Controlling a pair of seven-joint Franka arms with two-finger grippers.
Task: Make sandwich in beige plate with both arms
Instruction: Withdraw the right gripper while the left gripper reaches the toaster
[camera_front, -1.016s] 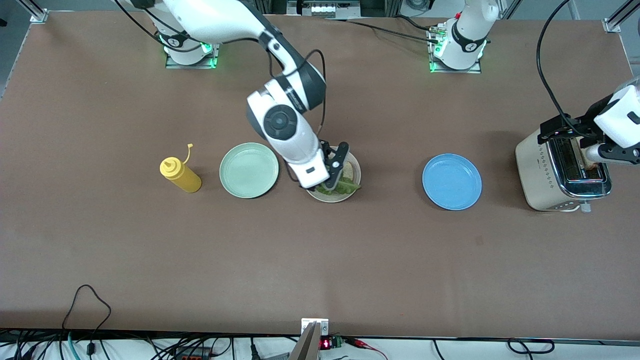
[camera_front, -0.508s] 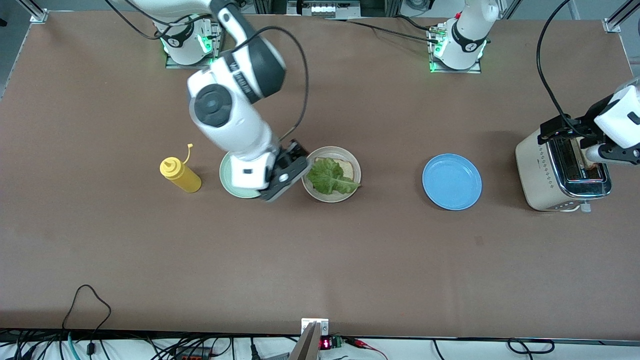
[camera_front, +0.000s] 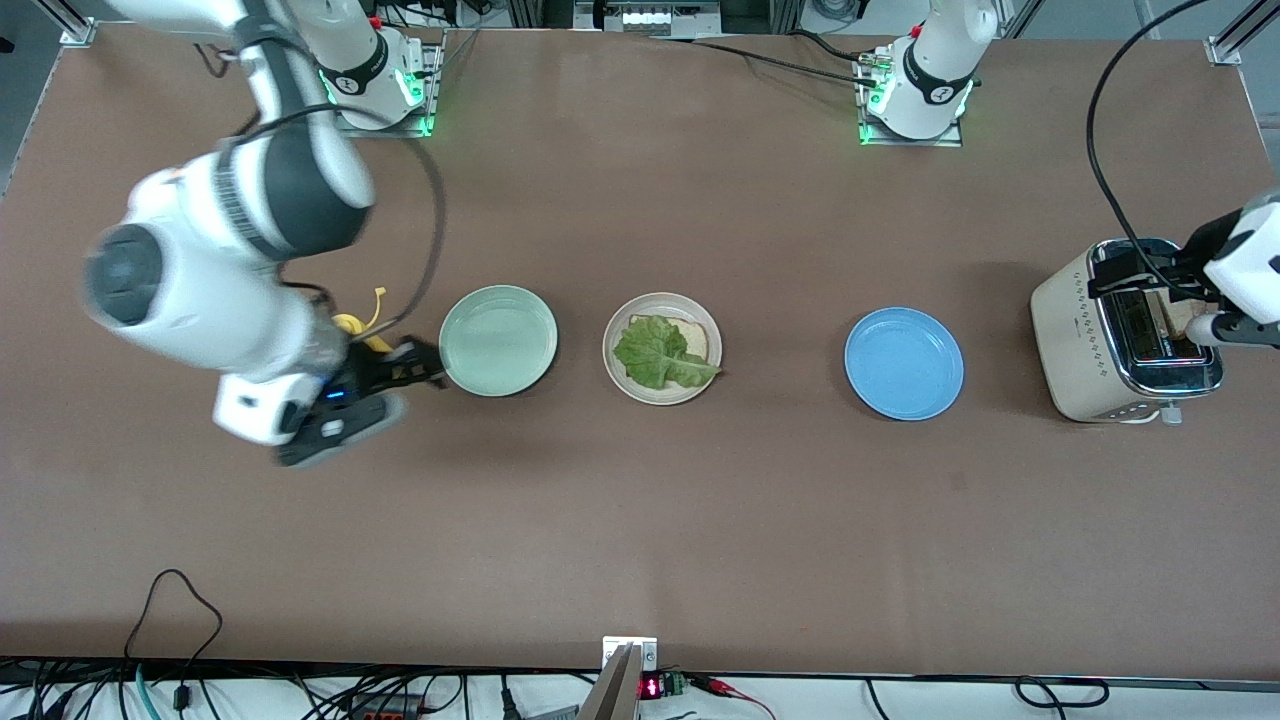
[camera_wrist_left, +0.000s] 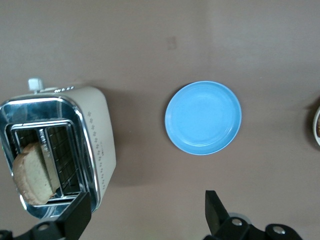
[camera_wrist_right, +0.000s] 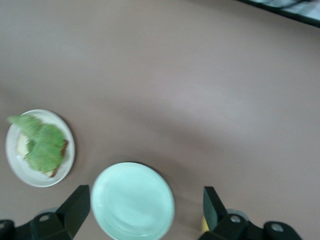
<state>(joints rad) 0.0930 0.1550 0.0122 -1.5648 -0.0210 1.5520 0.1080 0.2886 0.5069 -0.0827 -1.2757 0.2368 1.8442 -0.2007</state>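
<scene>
The beige plate (camera_front: 640, 392) lies mid-table with one bread slice (camera_front: 698, 340) on it and a green lettuce leaf (camera_front: 658, 352) spread on top. In the right wrist view the same plate (camera_wrist_right: 15, 170) and lettuce (camera_wrist_right: 44, 147) show off to one side. My right gripper (camera_front: 415, 368) hangs open and empty over the table beside the mint-green plate, its fingers (camera_wrist_right: 75, 207) wide apart. A second bread slice (camera_wrist_left: 32, 172) stands in the toaster (camera_front: 1085, 340). My left gripper (camera_front: 1135, 278) hovers open over the toaster, holding nothing.
A mint-green plate (camera_front: 498, 340) lies between the beige plate and a yellow squeeze bottle (camera_front: 350, 322), which the right hand partly hides. A blue plate (camera_front: 903, 362) lies between the beige plate and the toaster. Cables run along the table's front edge.
My right gripper let go of the lettuce on the bread, lifted away and swung past the mint-green plate toward the right arm's end. My left gripper shifted slightly over the toaster.
</scene>
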